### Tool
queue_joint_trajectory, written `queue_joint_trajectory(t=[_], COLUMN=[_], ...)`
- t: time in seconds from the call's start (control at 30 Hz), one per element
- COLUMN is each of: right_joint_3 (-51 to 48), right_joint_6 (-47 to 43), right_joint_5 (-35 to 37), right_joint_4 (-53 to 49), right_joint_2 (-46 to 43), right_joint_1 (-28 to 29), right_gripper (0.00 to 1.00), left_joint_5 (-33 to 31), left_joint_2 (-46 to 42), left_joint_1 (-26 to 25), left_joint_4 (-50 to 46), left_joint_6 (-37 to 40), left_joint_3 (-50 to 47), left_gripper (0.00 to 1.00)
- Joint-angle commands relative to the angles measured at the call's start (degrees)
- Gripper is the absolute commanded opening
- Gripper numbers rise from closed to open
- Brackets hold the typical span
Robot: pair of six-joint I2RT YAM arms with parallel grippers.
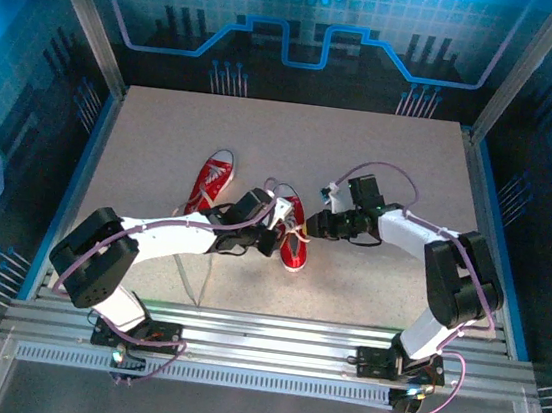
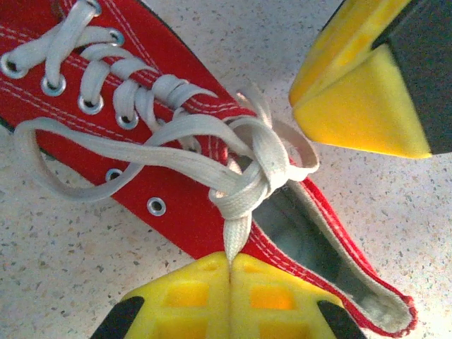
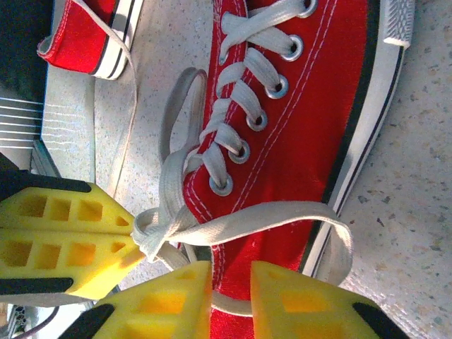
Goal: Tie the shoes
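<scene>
Two red shoes lie on the table: one (image 1: pixel 211 183) lies apart at the left, the other (image 1: pixel 294 247) between my grippers. The left gripper (image 2: pixel 230 258) is shut on a white lace strand (image 2: pixel 236 233) that runs up to the knot (image 2: pixel 248 182) at the shoe's opening (image 2: pixel 311 233). Across the shoe (image 3: pixel 304 120), the right gripper (image 3: pixel 231 277) stands slightly open over its side. A lace strand (image 3: pixel 233 306) crosses the gap low between the jaws. A long loop (image 3: pixel 282 214) runs from the knot (image 3: pixel 152 229) over the sole. In the top view the left gripper (image 1: pixel 275 229) and right gripper (image 1: pixel 313 223) nearly meet.
The heel of the other shoe (image 3: pixel 85 35) sits close by, its loose lace (image 3: pixel 131 92) trailing over the speckled table (image 1: pixel 392 160). A metal rail (image 1: pixel 261 331) runs along the near edge. Blue walls enclose the table on three sides.
</scene>
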Motion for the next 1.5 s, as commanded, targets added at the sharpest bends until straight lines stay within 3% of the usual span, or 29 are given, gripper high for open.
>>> queue_joint_trajectory(t=[0.0,0.5,0.93,1.1,1.17,1.3,1.47], right_joint_3=[-2.17,-3.61,-6.09,-9.48,-10.57,-11.57,-11.27], right_joint_6=[2.06,3.21,-3.42,-1.25,-0.54,-0.15,0.02], right_joint_5=[-0.85,-2.03,5.06,7.45,7.32,8.34,8.68], right_joint_4=[3.01,6.50,4.89,5.54,5.47,4.31,2.32], right_joint_2=[-1.19,-1.85,-8.72,-10.52,-10.35,-10.25,-9.56], right_joint_1=[-0.08,0.76,2.10,0.99,0.09,-1.36,-3.73], right_gripper=[0.29,0.34,0.38,0.40,0.40,0.41,0.41], left_joint_5=[1.13,3.36,6.39,6.22,5.80,4.40,3.58], left_joint_2=[-0.64,-0.20,-0.34,0.94,0.87,-1.16,-4.86], left_joint_1=[0.45,0.95,2.00,2.05,2.17,2.21,2.25], left_joint_4=[1.43,1.08,-0.07,-1.50,-2.12,-3.67,-6.51], left_joint_6=[-1.34,-1.70,-2.33,-1.74,-1.38,0.42,7.97], left_joint_3=[-0.96,-0.75,2.53,3.61,3.08,2.04,2.85], left_gripper=[0.00,0.00,0.00,0.00,0.08,0.36,0.44])
